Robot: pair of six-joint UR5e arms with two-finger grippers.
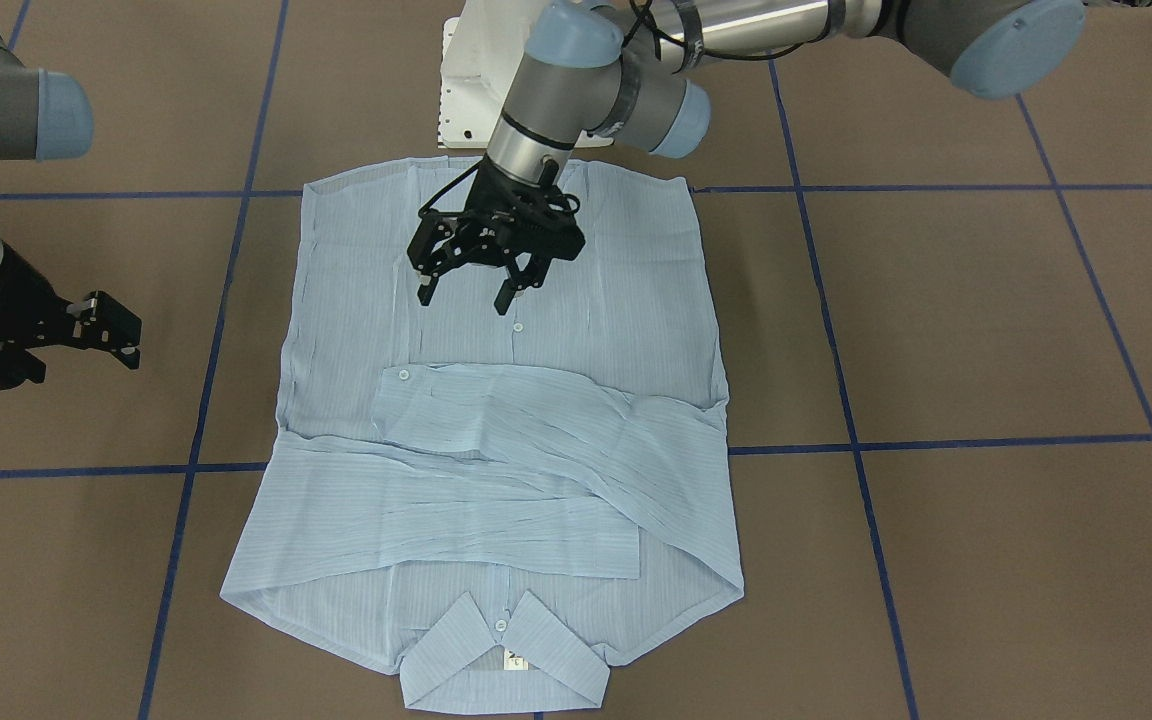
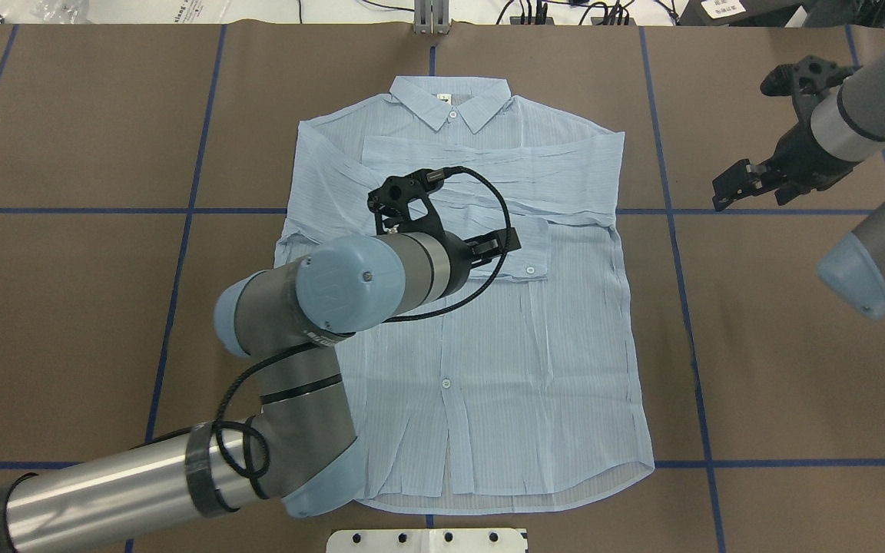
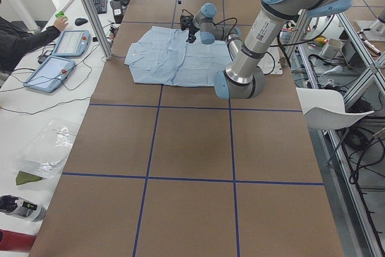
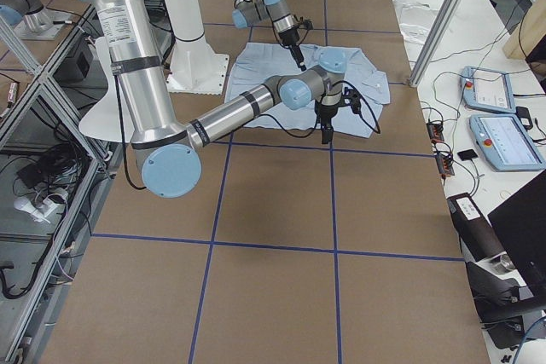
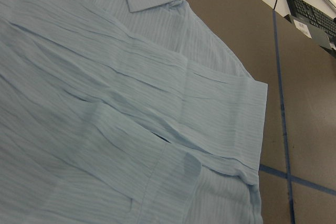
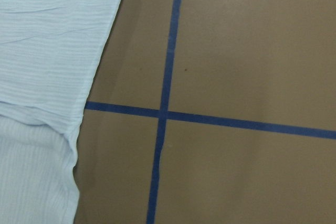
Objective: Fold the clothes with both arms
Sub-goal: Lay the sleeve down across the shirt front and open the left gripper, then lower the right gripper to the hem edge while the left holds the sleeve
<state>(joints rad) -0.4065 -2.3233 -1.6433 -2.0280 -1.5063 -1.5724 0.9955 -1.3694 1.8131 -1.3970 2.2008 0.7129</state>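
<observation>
The light blue striped shirt (image 1: pixel 556 450) lies flat and face up on the brown table (image 1: pixel 936 320), collar away from the robot, both sleeves folded across the chest. It also shows in the overhead view (image 2: pixel 535 346) and both wrist views (image 5: pixel 131 103) (image 6: pixel 42 51). My left gripper (image 1: pixel 466 297) hovers open and empty over the shirt's middle, near the button line; overhead the arm hides most of it (image 2: pixel 477 247). My right gripper (image 1: pixel 106 335) is open and empty, held above bare table beside the shirt's right edge (image 2: pixel 738 184).
Blue tape lines (image 2: pixel 673 307) cross the brown table. The white pedestal base (image 1: pixel 466 90) stands just behind the shirt's hem. An operator's desk with tablets (image 3: pixel 51 70) runs along the far side of the table.
</observation>
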